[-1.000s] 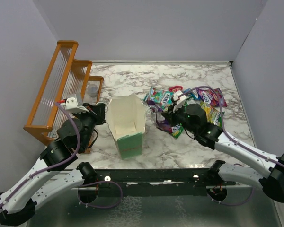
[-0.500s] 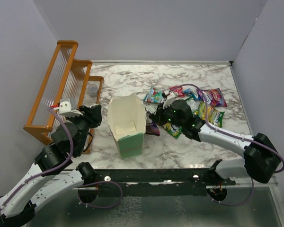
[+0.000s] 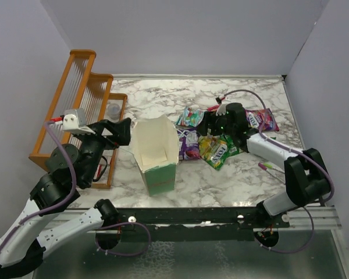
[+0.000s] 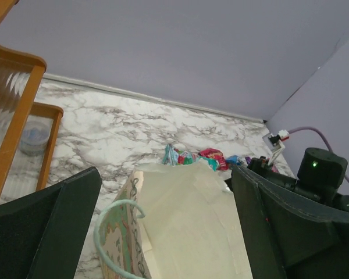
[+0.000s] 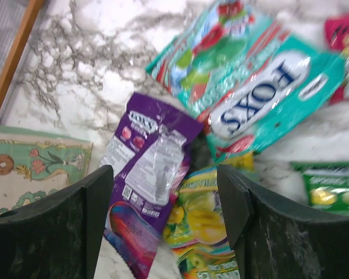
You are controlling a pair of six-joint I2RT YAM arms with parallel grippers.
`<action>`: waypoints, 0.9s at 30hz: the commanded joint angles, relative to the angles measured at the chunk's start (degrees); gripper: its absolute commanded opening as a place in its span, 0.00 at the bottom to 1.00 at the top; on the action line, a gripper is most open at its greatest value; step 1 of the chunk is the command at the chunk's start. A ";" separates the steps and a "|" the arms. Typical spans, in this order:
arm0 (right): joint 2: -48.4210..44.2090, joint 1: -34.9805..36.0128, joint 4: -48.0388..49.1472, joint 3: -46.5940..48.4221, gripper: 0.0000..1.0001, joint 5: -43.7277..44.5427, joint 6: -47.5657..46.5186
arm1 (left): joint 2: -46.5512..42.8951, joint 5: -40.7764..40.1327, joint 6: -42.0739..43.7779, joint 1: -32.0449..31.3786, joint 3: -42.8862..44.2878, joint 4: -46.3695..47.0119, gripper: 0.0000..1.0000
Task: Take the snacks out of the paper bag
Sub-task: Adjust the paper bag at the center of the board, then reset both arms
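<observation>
- Since a second ago, the right gripper point(image 3: 208, 124), wide and empty, has come down over the snacks point(image 3: 221, 139) right of the paper bag.
- No packet is seen inside the bag, so it is judged emptied; the left gripper point(image 3: 117, 132) is held wide at its left.

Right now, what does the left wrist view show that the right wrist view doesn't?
Only the left wrist view shows the white inside of the bag, its loop handle, the right arm and the back wall. Only the right wrist view shows the purple packet and yellow packet close up. Both show the marble table, the bag, the orange rack and some snacks beyond the bag.
</observation>
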 commanded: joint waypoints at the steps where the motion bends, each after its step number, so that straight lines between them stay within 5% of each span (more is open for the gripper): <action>1: -5.71 -1.17 -12.66 8.27 0.82 2.75 -9.34 | 4.11 4.73 4.50 0.03 5.39 -2.59 0.99; 2: -8.05 -1.21 -14.48 8.63 0.97 4.60 -8.61 | 4.81 4.80 5.08 0.03 6.00 -2.82 0.99; 3: -10.69 -1.21 -16.43 9.15 1.00 6.29 -7.51 | 5.22 4.75 5.53 0.01 6.28 -2.76 0.99; 10: -29.80 -1.21 -27.19 14.02 0.99 17.72 -0.25 | 6.48 5.33 10.94 0.00 6.88 4.26 0.99; 16: -48.42 -1.21 -20.20 11.24 0.99 26.25 0.15 | 7.69 6.68 14.61 0.02 11.08 6.30 0.95; 27: -55.27 -1.21 -20.97 18.82 0.99 21.92 -5.10 | 2.03 3.74 14.57 0.08 9.69 5.14 0.91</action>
